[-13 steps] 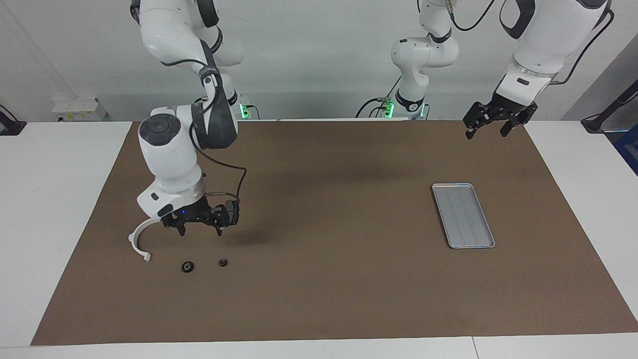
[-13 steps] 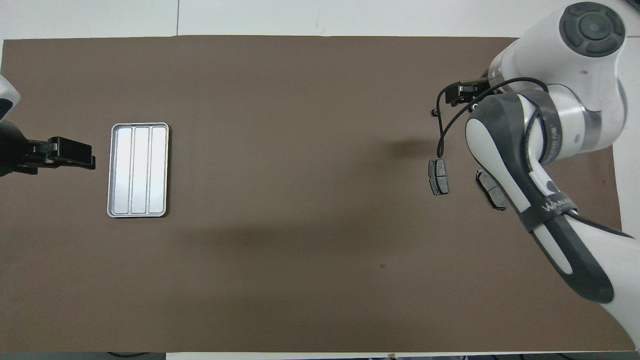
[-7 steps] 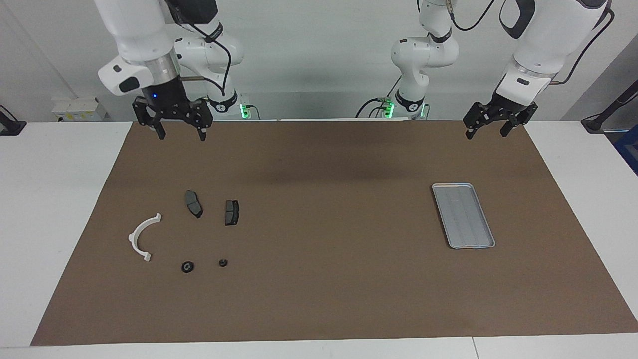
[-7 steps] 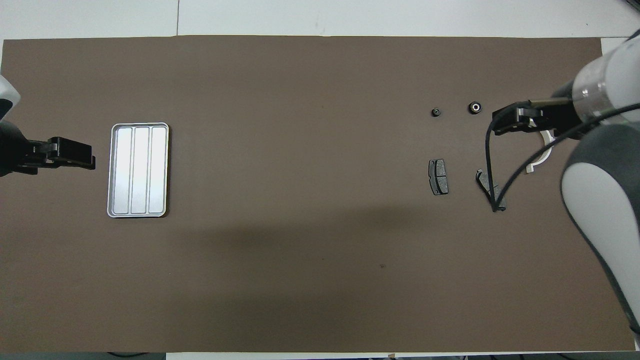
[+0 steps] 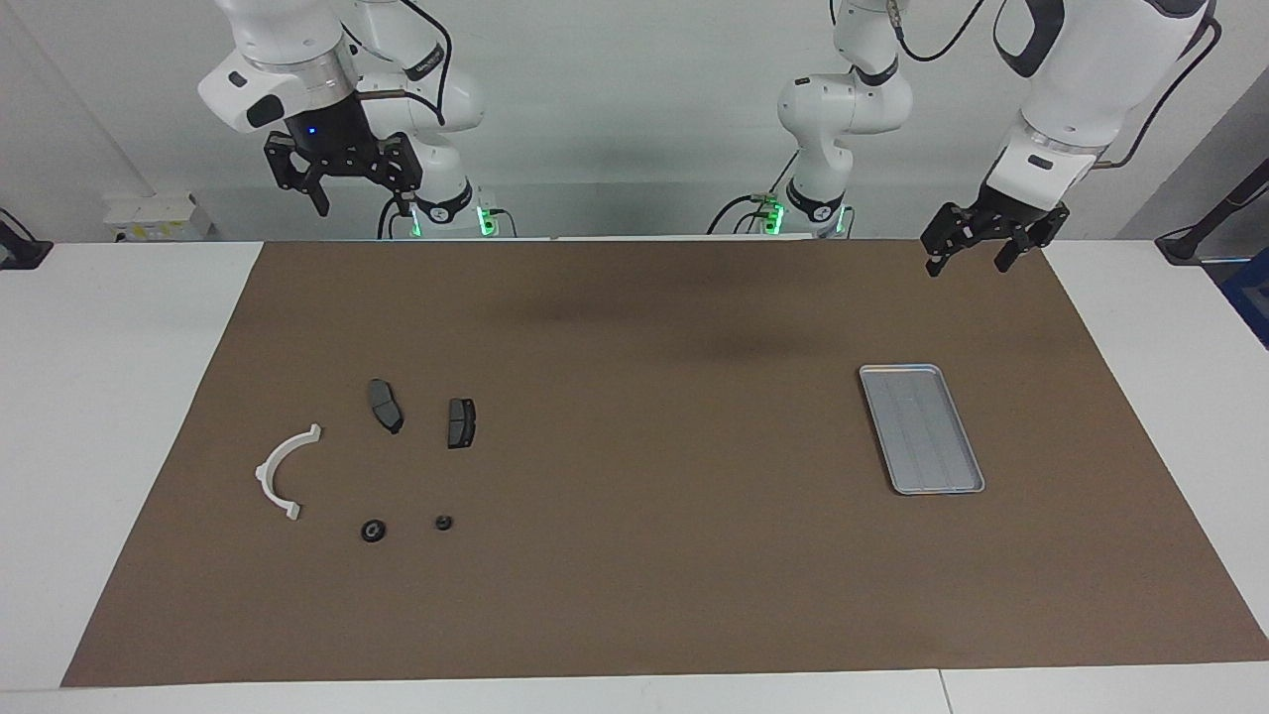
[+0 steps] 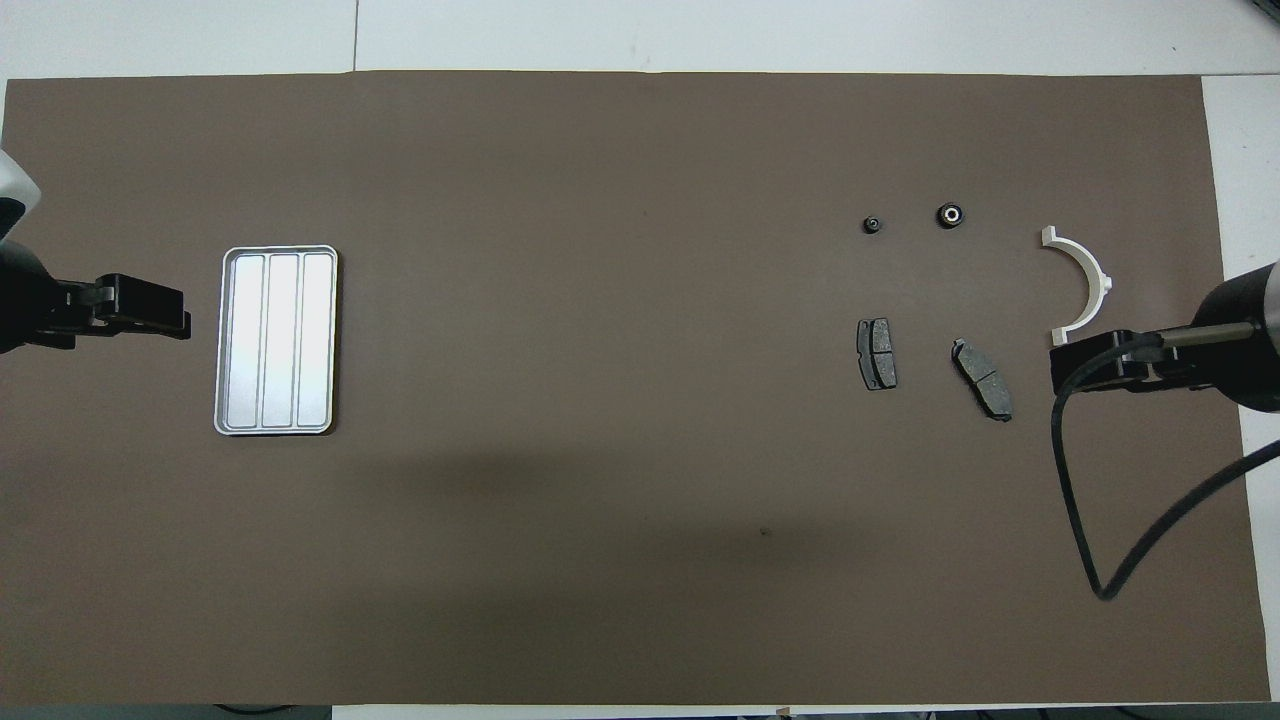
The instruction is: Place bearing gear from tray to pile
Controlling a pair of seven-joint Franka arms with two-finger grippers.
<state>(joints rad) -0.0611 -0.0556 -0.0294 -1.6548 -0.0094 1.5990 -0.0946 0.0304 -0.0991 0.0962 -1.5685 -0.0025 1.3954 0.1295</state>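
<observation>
Details of the two small dark round parts [image 5: 374, 531] escape me; tray [image 5: 921, 428] looks bare, ridged silver, both end effectors, left [image 5: 969, 253] and right [image 5: 345, 183], open, empty.

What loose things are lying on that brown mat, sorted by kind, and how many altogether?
Metal tray: 1
White half-ring bracket: 1
Dark grey brake pads: 2
Small black round parts: 2
Total: 6

The table is viewed from a high camera facing the robots and, half a turn round, from a straight-down overhead camera above the middle of the mat, both set well back, and the brown mat [image 5: 654, 446], tray [image 6: 277, 341] and scattered parts are shared by both.
</observation>
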